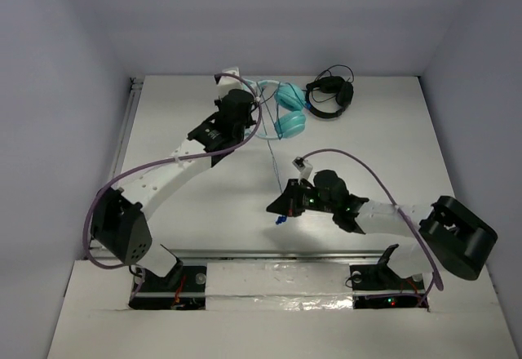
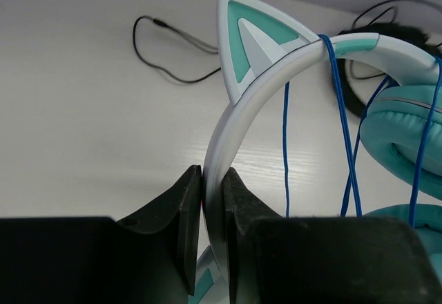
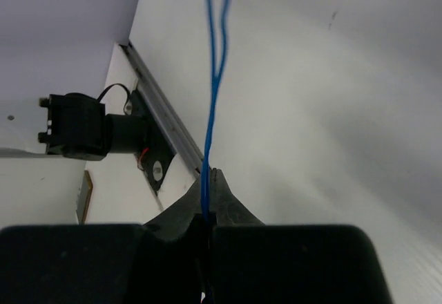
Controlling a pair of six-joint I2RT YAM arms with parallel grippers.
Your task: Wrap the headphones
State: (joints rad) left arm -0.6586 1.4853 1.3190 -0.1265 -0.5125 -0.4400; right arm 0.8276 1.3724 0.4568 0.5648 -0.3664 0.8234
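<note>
The teal headphones (image 1: 287, 110) are held up over the far middle of the table. My left gripper (image 1: 254, 108) is shut on their pale headband (image 2: 228, 124), just below a cat-ear point (image 2: 248, 45). The thin blue cable (image 2: 336, 110) is looped over the headband and hangs beside the teal ear cups (image 2: 407, 145). It runs down to my right gripper (image 1: 277, 208), which is shut on the cable (image 3: 213, 90). The cable's end shows just below the right gripper (image 1: 280, 220).
Black headphones (image 1: 330, 98) with a black cable (image 2: 169, 48) lie at the far right of the teal ones. The table's near rail (image 3: 162, 121) and the left arm's base (image 3: 76, 126) show in the right wrist view.
</note>
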